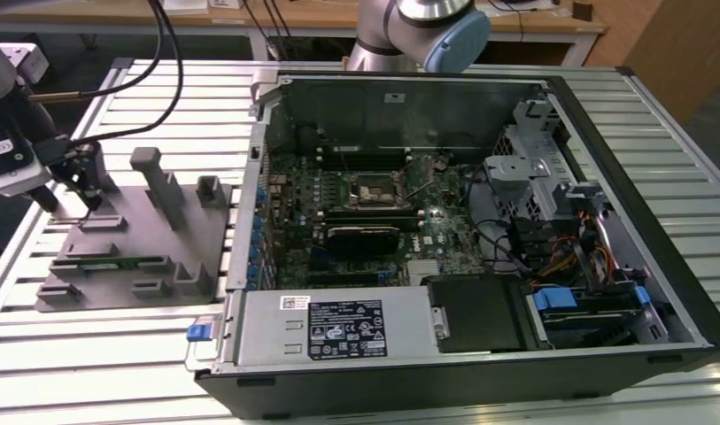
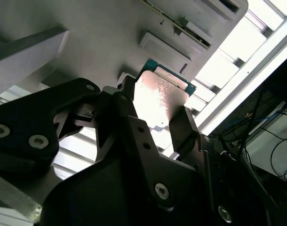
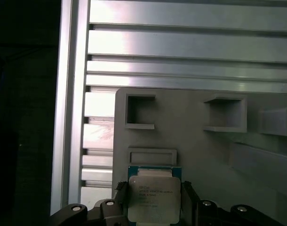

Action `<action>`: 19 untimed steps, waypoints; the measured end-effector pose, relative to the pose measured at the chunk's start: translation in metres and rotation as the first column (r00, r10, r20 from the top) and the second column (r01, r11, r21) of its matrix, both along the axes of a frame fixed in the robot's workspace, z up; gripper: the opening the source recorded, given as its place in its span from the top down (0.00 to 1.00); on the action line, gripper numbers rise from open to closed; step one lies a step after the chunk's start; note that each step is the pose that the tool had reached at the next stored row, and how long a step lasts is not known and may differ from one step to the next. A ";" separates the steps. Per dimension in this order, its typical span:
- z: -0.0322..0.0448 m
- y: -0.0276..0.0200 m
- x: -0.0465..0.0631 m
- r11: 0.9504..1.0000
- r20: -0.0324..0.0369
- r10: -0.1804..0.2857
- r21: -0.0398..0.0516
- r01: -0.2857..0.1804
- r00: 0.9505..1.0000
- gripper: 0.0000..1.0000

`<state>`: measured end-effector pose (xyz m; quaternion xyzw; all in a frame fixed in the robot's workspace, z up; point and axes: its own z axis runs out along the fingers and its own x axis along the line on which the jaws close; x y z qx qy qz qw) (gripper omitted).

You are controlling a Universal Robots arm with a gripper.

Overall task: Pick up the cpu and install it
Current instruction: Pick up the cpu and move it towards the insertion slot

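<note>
The cpu [image 3: 154, 197] is a small square chip with a pale silvery top and a green rim. It sits between the two dark fingers of my gripper [image 3: 154, 209], which is shut on it by its opposite edges. The second wrist view shows the cpu [image 2: 161, 96] from the other side, with a finger [image 2: 183, 127] pressed against one edge, just above the grey slotted block [image 2: 101, 42]. In the exterior view my gripper [image 1: 76, 205] hangs over the block's [image 1: 135, 239] far end, at the exterior view's left. The board's dark framed socket [image 1: 377, 190] lies inside the open computer case [image 1: 596, 115].
The grey block carries upright posts [image 1: 158, 177] and several recesses [image 3: 140, 111]. Slatted aluminium table [image 1: 643, 97] lies under everything, with its edge [image 3: 70, 94] close to the block. Cables [image 1: 158, 53] trail from the gripper. The arm's base [image 1: 419, 31] stands behind the case.
</note>
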<state>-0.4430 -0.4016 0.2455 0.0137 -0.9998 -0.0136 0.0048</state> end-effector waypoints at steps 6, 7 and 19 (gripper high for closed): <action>0.0046 0.0000 0.000 1.000 0.000 0.000 0.000 0.000 1.000 0.46; 0.0053 0.0000 0.000 1.000 0.000 0.000 0.000 0.000 1.000 0.46; 0.0140 0.0001 0.000 1.000 0.000 0.000 0.000 0.000 1.000 0.46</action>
